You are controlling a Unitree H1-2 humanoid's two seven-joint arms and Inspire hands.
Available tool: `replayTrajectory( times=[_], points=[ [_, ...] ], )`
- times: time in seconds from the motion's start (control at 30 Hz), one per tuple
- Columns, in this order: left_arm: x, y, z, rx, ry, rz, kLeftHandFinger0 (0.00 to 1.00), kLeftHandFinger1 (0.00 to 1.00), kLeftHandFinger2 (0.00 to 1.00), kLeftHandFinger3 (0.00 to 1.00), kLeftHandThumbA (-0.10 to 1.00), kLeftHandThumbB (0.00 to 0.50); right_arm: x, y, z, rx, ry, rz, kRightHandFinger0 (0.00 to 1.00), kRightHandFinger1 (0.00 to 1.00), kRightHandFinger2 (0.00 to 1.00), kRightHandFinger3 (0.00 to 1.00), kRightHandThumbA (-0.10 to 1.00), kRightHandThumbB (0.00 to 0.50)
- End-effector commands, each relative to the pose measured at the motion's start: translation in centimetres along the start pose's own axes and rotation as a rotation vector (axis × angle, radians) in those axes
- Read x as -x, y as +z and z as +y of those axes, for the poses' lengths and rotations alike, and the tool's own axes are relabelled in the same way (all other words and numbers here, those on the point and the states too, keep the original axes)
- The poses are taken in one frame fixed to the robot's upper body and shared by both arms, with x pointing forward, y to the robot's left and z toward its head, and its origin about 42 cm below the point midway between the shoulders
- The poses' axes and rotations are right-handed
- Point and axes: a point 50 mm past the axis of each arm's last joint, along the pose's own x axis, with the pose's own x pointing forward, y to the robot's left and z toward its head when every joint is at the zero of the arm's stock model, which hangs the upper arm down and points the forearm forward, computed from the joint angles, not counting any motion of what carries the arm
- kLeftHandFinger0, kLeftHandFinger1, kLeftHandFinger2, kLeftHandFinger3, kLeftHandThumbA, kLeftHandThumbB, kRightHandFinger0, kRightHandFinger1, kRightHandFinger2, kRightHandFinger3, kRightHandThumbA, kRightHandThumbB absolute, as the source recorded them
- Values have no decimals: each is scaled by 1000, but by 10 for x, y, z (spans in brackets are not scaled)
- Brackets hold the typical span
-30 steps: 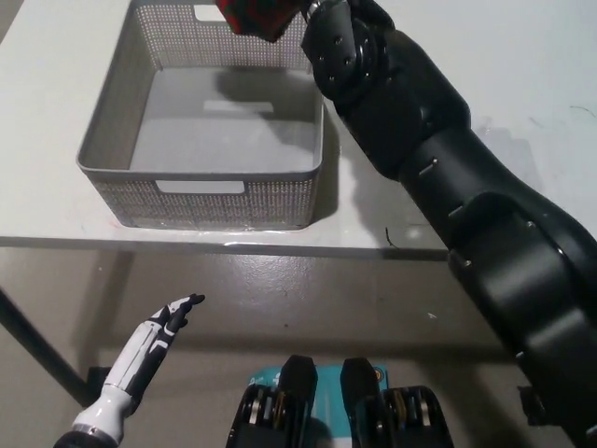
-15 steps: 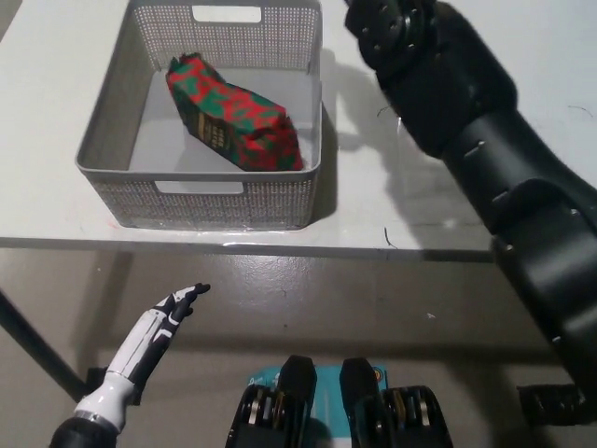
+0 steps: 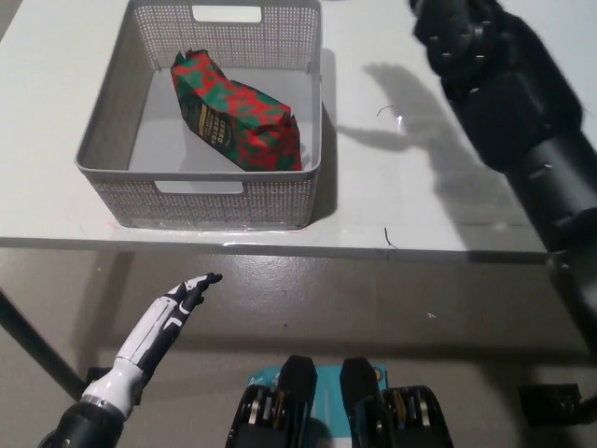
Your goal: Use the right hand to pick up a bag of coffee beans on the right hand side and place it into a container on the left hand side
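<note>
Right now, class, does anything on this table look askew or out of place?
Only slightly: the red-and-green coffee bag lies diagonally in the grey mesh basket, one end propped toward the right wall. Nothing looks spilled or damaged.

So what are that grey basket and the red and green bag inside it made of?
The grey mesh basket looks like perforated metal or moulded plastic; fine holes cover its walls, and the matte finish leaves it open. The red and green patterned coffee bag seems to be soft printed foil or plastic film, judging by its creases and crimped top edge.
</note>
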Motion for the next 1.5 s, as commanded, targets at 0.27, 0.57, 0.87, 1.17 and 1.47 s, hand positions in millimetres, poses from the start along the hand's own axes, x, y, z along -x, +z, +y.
replayTrajectory(
  times=[0.27,0.57,0.87,1.17,1.47],
  points=[
    [-3,12,12,-43,2,-39,1000,1000,1000,1000,1000,211,168,7,-119,-337,-463,-382,1000,1000,1000,1000,1000,342],
    [1,6,7,-19,17,-53,1000,1000,1000,1000,1000,245,296,-39,11,-753,-556,-385,1000,1000,1000,1000,1000,344],
    [1,3,7,60,43,-90,1000,1000,1000,1000,1000,240,361,-88,141,-995,-479,-81,1000,1000,1000,1000,1000,354],
    [9,5,-5,104,62,-115,1000,1000,1000,1000,1000,231,401,-106,201,-1054,-424,89,1000,1000,1000,1000,1000,213],
    [22,-1,-18,108,52,-108,1000,1000,1000,1000,1000,234,399,-114,212,-1019,-348,106,1000,1000,1000,1000,1000,182]
  ],
)
